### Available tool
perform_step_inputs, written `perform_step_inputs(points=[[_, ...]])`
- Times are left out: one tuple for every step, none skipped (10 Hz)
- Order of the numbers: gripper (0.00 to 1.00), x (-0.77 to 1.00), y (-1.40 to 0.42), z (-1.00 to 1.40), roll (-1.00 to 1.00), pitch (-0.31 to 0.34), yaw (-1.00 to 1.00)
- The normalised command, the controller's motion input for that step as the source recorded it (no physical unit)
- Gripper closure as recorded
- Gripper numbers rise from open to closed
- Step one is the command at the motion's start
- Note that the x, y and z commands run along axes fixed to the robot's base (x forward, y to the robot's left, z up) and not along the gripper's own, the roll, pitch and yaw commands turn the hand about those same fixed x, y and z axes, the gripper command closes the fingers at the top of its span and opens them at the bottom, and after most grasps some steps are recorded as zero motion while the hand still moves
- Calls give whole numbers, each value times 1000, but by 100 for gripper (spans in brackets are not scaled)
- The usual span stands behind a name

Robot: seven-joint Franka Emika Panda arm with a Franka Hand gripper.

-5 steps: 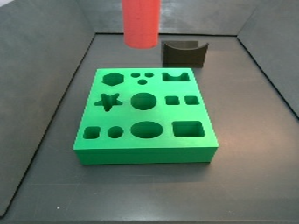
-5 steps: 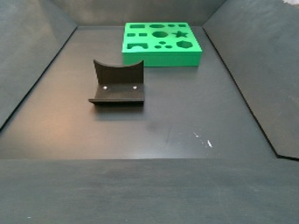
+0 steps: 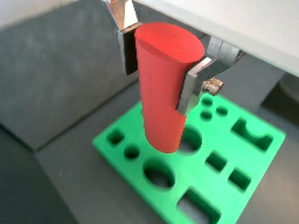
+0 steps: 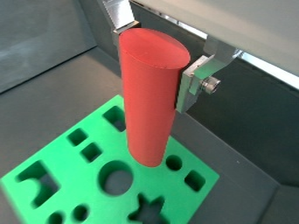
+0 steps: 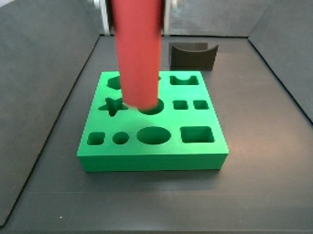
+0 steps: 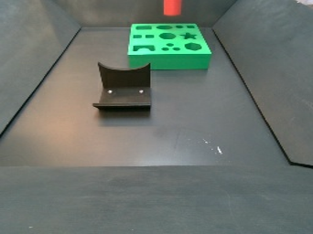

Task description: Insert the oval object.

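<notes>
Oval object (image 3: 163, 87) in gripper (image 3: 158, 54), above block (image 3: 263, 153).

A robot test cell in a lab, not a lived-in room.

From where I stand, a dark matte counter (image 6: 159, 128) is boxed in by sloping grey walls (image 6: 263, 55). On it sit a green block (image 5: 153, 123) cut with shaped holes and the bolted-down fixture (image 6: 123, 89). The end effector (image 3: 158, 54) above grips the red oval object (image 3: 163, 87) between silver plates.
</notes>
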Motion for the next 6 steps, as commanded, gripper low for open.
perform_step_inputs(points=[[100, 394, -686, -711, 13, -93, -223], [100, 331, -406, -317, 21, 11, -294], [100, 209, -3, -146, 33, 76, -114], [100, 109, 0, -249, 10, 16, 0], [100, 83, 0, -217, 14, 19, 0], [100, 17, 77, -131, 0, 39, 0]])
